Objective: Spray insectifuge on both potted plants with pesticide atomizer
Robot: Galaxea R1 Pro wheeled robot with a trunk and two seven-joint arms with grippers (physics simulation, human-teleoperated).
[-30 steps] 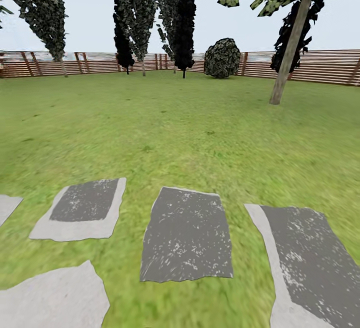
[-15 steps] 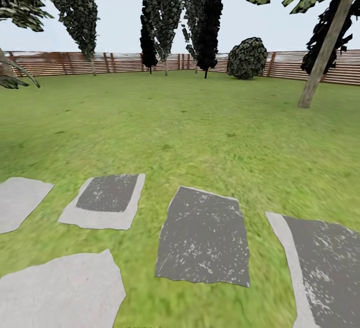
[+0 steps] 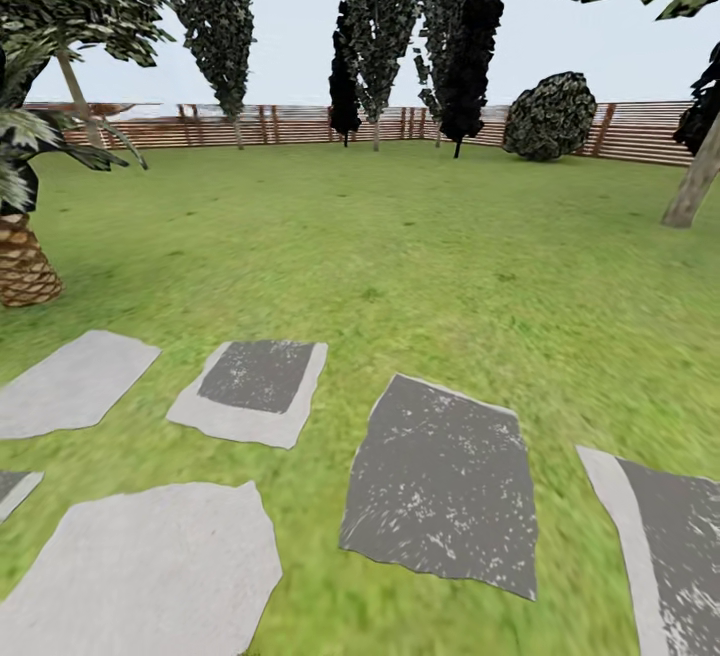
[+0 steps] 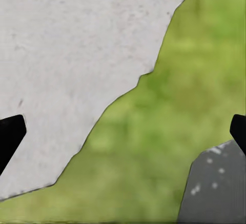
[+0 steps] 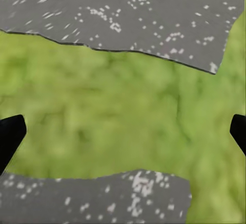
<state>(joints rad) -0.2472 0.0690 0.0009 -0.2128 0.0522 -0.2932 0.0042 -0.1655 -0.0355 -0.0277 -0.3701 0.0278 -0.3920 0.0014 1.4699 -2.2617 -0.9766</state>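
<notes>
my left gripper (image 4: 123,134) hangs with its fingers spread wide, and my right gripper (image 5: 123,134) does likewise.

I see the lawn (image 3: 420,236) of the garden spreading ahead to the wooden fence (image 3: 300,124). Grey stepping slabs (image 3: 440,481) lie flat in the grass close to me, some dark and speckled, some pale.

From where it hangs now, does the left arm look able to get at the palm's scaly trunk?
Probably not. The palm trunk stands well off across the lawn, while the left gripper hangs open over a pale stepping slab near the robot.
</notes>
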